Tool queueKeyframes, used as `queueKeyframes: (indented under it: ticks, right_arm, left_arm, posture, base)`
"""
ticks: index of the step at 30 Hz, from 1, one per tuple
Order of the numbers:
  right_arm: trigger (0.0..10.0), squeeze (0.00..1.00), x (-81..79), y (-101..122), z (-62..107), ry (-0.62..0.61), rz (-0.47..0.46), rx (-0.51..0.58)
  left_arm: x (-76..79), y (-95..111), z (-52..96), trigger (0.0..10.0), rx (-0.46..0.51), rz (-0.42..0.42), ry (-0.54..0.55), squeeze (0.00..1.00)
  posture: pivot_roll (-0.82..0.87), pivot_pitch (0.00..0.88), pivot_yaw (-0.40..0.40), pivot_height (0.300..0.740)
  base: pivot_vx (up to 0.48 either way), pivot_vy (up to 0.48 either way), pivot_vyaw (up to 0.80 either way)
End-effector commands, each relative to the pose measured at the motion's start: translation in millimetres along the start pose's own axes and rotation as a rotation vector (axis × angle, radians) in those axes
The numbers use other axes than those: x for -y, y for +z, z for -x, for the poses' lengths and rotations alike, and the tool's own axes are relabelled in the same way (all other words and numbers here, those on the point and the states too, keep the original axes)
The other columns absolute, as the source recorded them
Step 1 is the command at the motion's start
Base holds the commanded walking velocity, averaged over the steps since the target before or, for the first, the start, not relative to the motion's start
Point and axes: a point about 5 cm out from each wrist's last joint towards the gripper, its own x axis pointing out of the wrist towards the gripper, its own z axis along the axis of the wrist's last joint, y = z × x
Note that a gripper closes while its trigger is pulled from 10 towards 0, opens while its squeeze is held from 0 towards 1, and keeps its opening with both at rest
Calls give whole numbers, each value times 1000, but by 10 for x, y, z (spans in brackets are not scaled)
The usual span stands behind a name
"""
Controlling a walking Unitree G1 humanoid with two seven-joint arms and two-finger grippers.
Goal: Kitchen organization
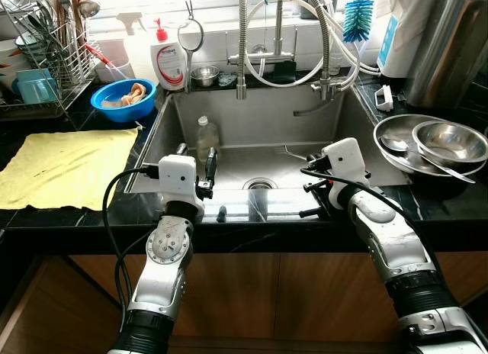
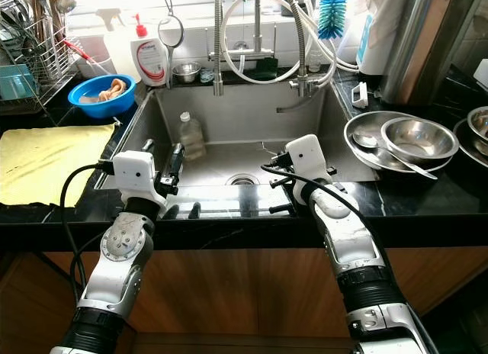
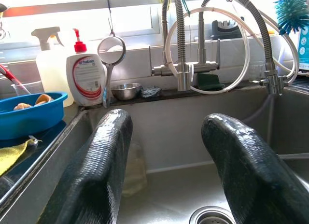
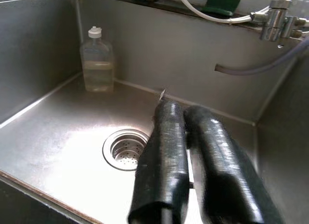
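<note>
Left gripper (image 3: 164, 171): held at the sink's (image 1: 171, 133) near edge, fingers spread wide, gripping nothing. Right gripper (image 4: 190, 156): low over the basin near the drain (image 4: 126, 147), fingers pressed together, holding a thin metal object. Clear plastic bottle (image 4: 97, 60), white-capped, part-filled with yellowish liquid: stood upright in the sink's far left corner.

I see a clear plastic bottle (image 4: 97, 60) with a white cap standing upright in my sink (image 1: 252, 110), in the back corner on my left, close to the back wall. It holds pale liquid to well over half. The round drain strainer (image 4: 126, 148) lies near the basin's middle.
</note>
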Motion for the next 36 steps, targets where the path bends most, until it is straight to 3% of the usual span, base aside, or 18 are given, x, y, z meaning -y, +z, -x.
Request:
queueKeyframes:
  ticks: [1,7,9,10,13,15,21,23,27,28,29,30,31,35,36]
  right_arm:
    - [10000,929,-9,-41,4,-8,-12,-18]
    - [10000,859,-12,-11,-3,-16,-15,-3]
    - [10000,753,-9,22,-6,-28,-13,23]
    - [10000,20,-1,68,2,-46,1,56]
    - [10000,0,73,231,93,-165,43,190]
    - [10000,0,171,288,212,-280,14,268]
    - [10000,0,425,175,604,-567,-45,327]
    - [10000,0,417,97,748,-624,5,333]
    - [10000,0,398,-8,917,-658,-13,333]
    - [10000,16,412,-29,963,-674,-51,337]
    - [10000,820,431,-43,1005,-698,-79,337]
    - [10000,820,444,-50,1027,-714,-96,337]
    - [10000,1000,464,-54,1045,-729,-136,345]
    - [10000,1000,511,-76,1053,-789,-243,349]
    - [10000,1000,516,-105,1028,-796,-316,342]
  left_arm:
    - [-46,8,11,10000,-6,-19,8,0]
    - [-54,9,8,10000,-9,-21,10,0]
    - [-57,9,6,10000,-10,-22,10,0]
    - [-59,10,3,10000,-10,-22,9,0]
    - [-64,4,-11,10000,-13,-23,5,0]
    - [-45,-6,-15,10000,-18,-22,-5,0]
    - [-17,-12,-18,10000,-22,-16,-14,0]
    - [-15,-20,-15,10000,-27,-18,-17,0]
    - [-23,-20,-11,10000,-28,-18,-14,0]
    - [-25,-23,-9,10000,-30,-18,-15,0]
    - [-26,-28,-6,10000,-31,-19,-15,0]
    - [-26,-31,-4,10000,-32,-19,-16,0]
    - [-23,-34,-2,10000,-33,-18,-17,0]
    - [4,-37,-7,10000,-33,-15,-24,0]
    - [7,-38,-11,10000,-33,-17,-25,0]
  posture:
    - [-143,0,78,740]
    - [-145,0,84,740]
    - [-148,0,88,740]
    - [-151,0,91,740]
    - [-166,0,102,740]
    - [-175,0,107,740]
    - [-181,0,109,740]
    - [-178,0,106,740]
    - [-179,0,106,740]
    - [-181,0,107,740]
    - [-183,0,107,740]
    - [-183,0,107,740]
    - [-183,0,107,740]
    - [-189,0,107,740]
    - [-185,0,100,740]
  base:
    - [0,0,0]
    - [0,0,0]
    - [0,0,0]
    - [0,0,0]
    - [0,0,0]
    - [0,0,0]
    - [0,0,0]
    - [0,0,0]
    - [0,0,0]
    - [0,0,0]
    - [0,0,0]
    - [0,0,0]
    - [0,0,0]
    - [0,0,0]
    - [0,0,0]
